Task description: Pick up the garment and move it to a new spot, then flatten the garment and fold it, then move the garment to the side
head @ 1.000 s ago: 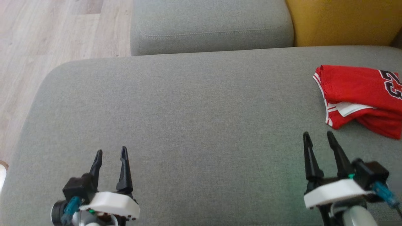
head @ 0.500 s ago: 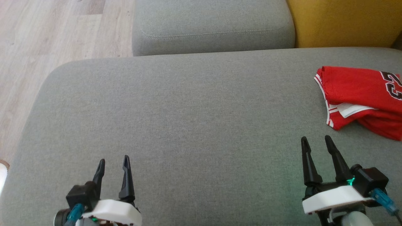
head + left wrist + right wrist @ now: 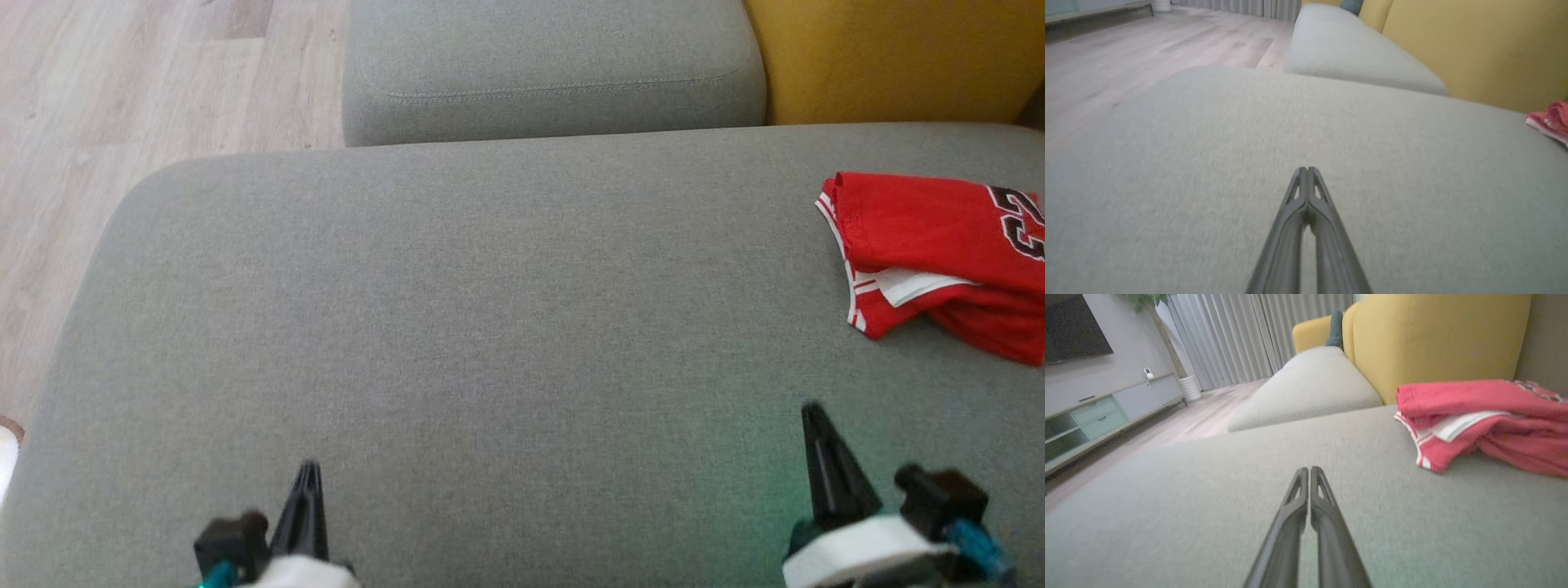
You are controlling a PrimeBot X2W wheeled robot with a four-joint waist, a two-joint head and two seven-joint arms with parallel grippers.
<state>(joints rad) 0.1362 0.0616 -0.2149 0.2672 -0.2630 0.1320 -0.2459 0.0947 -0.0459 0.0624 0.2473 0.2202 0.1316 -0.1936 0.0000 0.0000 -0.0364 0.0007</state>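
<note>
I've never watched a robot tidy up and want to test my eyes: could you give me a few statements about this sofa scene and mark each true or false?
1. The red garment lies on the grey cushion. True.
2. The right gripper is holding the garment. False: its fingers are shut on nothing, apart from the garment.
3. The left gripper has its fingers closed together. True.
4. The garment is spread flat in the cushion's middle. False: it lies bunched near the cushion's right side.
5. A yellow backrest stands behind the cushion. True.

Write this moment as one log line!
garment: on cushion, untouched | left gripper: shut, empty | right gripper: shut, empty
</note>
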